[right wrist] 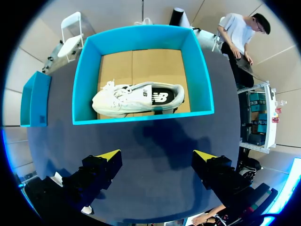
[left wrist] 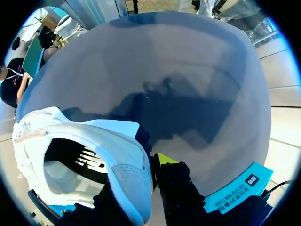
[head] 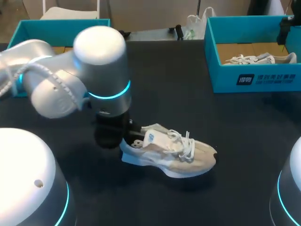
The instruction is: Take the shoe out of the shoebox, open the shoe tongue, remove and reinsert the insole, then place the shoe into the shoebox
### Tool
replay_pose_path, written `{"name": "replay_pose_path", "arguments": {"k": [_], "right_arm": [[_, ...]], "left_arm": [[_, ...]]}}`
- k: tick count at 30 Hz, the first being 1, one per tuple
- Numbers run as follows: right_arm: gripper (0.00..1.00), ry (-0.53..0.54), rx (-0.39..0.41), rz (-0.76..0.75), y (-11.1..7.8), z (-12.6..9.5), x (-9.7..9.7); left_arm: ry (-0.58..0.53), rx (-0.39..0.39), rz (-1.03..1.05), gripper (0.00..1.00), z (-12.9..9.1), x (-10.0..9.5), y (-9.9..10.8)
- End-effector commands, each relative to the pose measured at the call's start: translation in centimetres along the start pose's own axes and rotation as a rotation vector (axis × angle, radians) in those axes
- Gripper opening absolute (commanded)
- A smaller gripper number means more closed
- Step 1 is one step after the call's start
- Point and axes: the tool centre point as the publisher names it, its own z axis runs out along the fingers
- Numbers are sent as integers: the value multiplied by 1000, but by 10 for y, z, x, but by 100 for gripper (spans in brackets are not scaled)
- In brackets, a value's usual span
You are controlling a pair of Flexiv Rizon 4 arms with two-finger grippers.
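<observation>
A beige and white shoe (head: 174, 153) is held just above the middle of the black table, toe to the right. My left gripper (head: 131, 136) is at its heel. In the left wrist view the left gripper (left wrist: 153, 165) is shut on the shoe's (left wrist: 94, 141) padded heel collar, with one yellow fingertip (left wrist: 164, 157) showing outside it. A dark insole (left wrist: 84, 160) shows inside the shoe's opening. My right gripper (right wrist: 157, 157) hangs open and empty above the table, short of a teal shoebox (right wrist: 141, 35).
The teal shoebox (head: 221, 70) at the back right holds a second white shoe (head: 261, 59), which the right wrist view shows (right wrist: 136, 99) lying on its sole. Another teal box (head: 28, 28) stands at the back left, partly behind my left arm.
</observation>
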Motion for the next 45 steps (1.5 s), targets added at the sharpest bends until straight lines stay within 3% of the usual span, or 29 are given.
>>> {"name": "replay_pose_path", "arguments": {"k": [1,13,21,23,25,31,36,40,45], "right_arm": [[100,-1,-2,1,-1,0,0],[100,-1,-2,1,-1,0,0],[100,-1,-2,1,-1,0,0],[100,-1,-2,1,-1,0,0],[100,-1,-2,1,-1,0,0],[100,-1,-2,1,-1,0,0],[100,-1,-2,1,-1,0,0],[100,-1,-2,1,-1,0,0],[100,-1,-2,1,-1,0,0]], "left_arm": [[45,17,-19,0,19,-22,9],[84,37,-25,0,47,-32,7],[104,32,-46,0,54,-33,5],[95,33,-45,42,54,-33,5],[88,27,-42,100,51,-32,4],[31,7,-48,100,27,-28,5],[-49,-20,-91,100,-10,-20,7],[-187,45,-238,100,-44,-11,9],[-312,110,-409,100,-69,0,0]]}}
